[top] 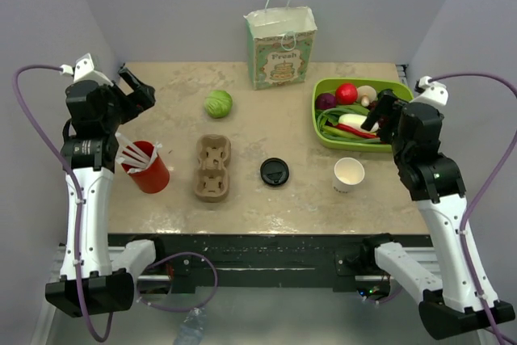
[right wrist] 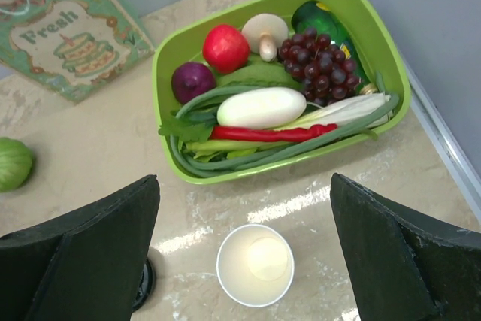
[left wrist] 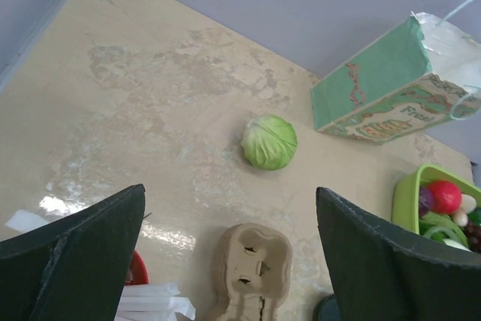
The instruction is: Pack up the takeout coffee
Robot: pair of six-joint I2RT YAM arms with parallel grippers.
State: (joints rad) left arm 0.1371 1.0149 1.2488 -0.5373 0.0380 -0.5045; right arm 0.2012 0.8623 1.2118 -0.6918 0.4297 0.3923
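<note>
1. Takeout coffee (top: 349,174) stands bare and upright on the desk (top: 161,103), just in front of the green tub (right wrist: 391,46). Your right end effector (right wrist: 244,186) hangs above it, fingers spread wide and empty.
2. Left end effector (left wrist: 229,192) is also spread and empty, well apart from the cup.
3. Squeeze too hard and the thin paper wall likely crumples or the cup squirts out.
4. Come down off-centre and a finger may clip the rim and tip it, or snag the tub.
5. The loose black lid (top: 275,171) lies apart, between the cup and the cardboard carrier (top: 213,167). Skip it and the cup probably gets packed open.
</note>
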